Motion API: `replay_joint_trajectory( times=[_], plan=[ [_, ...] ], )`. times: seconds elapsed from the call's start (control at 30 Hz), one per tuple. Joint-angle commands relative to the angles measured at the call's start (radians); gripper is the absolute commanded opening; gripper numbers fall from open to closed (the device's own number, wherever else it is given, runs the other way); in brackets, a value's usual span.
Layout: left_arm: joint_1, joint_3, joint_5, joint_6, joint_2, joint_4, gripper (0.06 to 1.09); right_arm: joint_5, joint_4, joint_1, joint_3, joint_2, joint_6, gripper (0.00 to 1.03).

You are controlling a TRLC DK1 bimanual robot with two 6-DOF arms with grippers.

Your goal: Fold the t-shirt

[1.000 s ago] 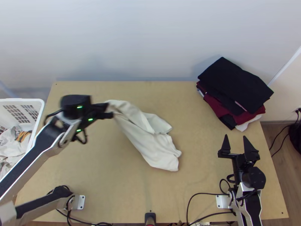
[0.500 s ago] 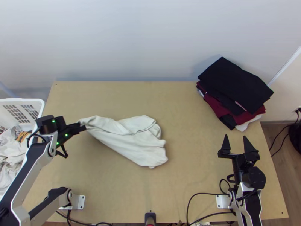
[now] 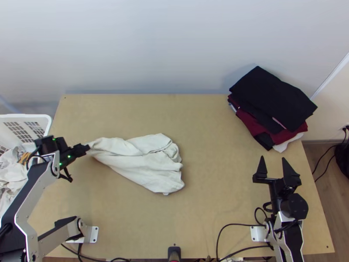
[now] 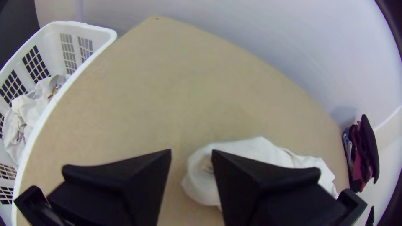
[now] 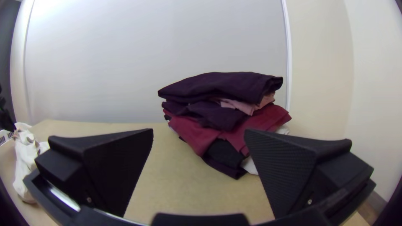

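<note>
Likely limp, the bunched off-white fabric t-shirt (image 3: pixel 144 163) wants lifting by its wide end; our black left gripper (image 4: pixel 191 151), partly open, and black right gripper (image 3: pixel 273 157), wide open, hold nothing.

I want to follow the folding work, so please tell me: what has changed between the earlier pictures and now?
In the top view, the left tool moved left and down, pulling the bunched white shirt left. The tool's fingers now stand apart, so it seems to have let go. The right tool and clothes pile stayed.
</note>
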State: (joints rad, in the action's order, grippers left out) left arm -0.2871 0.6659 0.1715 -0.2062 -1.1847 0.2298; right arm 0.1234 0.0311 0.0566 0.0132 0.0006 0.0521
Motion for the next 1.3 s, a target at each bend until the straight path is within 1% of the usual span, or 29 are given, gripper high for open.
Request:
replay_joint_trajectory(
  times=[0.0, 0.07, 0.17, 0.27, 0.33, 0.43, 0.53, 0.6, 0.73, 0.83, 0.87, 0.93, 0.97, 1.03, 1.13, 1.2, 1.27],
  plan=[
    [-0.060, 0.066, -0.003, -0.029, 0.010, 0.023, 1.05, 0.005, -0.016, -0.004, -0.009, -0.002, 0.003, 0.98],
    [-0.106, 0.100, -0.003, -0.044, -0.007, 0.036, 1.05, 0.005, -0.016, -0.004, -0.007, -0.002, 0.003, 0.98],
    [-0.175, 0.170, -0.003, -0.052, -0.036, 0.115, 1.05, 0.005, -0.016, -0.004, -0.007, -0.002, 0.003, 0.98],
    [-0.199, 0.278, 0.016, -0.056, -0.030, 0.289, 1.05, 0.005, -0.016, 0.005, -0.007, -0.002, 0.003, 0.98],
    [-0.195, 0.319, 0.017, -0.044, 0.013, 0.350, 1.05, 0.005, -0.016, 0.045, -0.007, -0.002, 0.003, 0.98],
    [-0.184, 0.363, 0.026, -0.042, 0.066, 0.394, 1.05, 0.004, -0.016, 0.078, -0.007, -0.002, 0.005, 0.98],
    [-0.136, 0.423, 0.037, -0.036, 0.073, 0.502, 1.05, 0.004, -0.016, 0.083, -0.007, -0.002, 0.005, 0.98],
    [-0.067, 0.452, 0.039, -0.015, 0.080, 0.572, 1.05, 0.004, -0.016, 0.080, -0.007, -0.002, 0.005, 0.98],
    [0.040, 0.468, 0.023, 0.004, 0.122, 0.615, 1.05, 0.004, -0.017, 0.098, -0.009, -0.002, 0.005, 0.98],
    [0.066, 0.471, 0.014, 0.007, 0.129, 0.634, 1.05, 0.002, -0.016, 0.100, -0.009, -0.002, 0.012, 0.98],
    [0.072, 0.478, 0.005, 0.008, 0.131, 0.641, 1.05, -0.002, -0.010, 0.120, -0.009, -0.004, 0.031, 0.98],
    [0.074, 0.497, 0.000, 0.008, 0.131, 0.664, 1.05, -0.004, -0.020, 0.157, -0.007, 0.001, 0.031, 0.98],
    [0.075, 0.508, 0.000, 0.008, 0.132, 0.677, 1.05, -0.005, -0.019, 0.167, -0.007, -0.002, 0.040, 0.98],
    [0.077, 0.515, 0.000, 0.011, 0.137, 0.698, 1.05, -0.005, -0.019, 0.195, -0.007, -0.001, 0.121, 0.98],
    [0.077, 0.515, -0.004, 0.019, 0.157, 0.721, 1.05, -0.007, -0.020, 0.227, -0.007, -0.002, 0.132, 0.98],
    [0.075, 0.515, -0.010, 0.022, 0.169, 0.734, 1.05, -0.039, -0.030, 0.270, -0.007, -0.002, 0.167, 0.98],
    [0.075, 0.514, -0.021, 0.024, 0.178, 0.747, 1.05, -0.045, -0.037, 0.313, -0.007, 0.006, 0.161, 0.98]
  ],
)
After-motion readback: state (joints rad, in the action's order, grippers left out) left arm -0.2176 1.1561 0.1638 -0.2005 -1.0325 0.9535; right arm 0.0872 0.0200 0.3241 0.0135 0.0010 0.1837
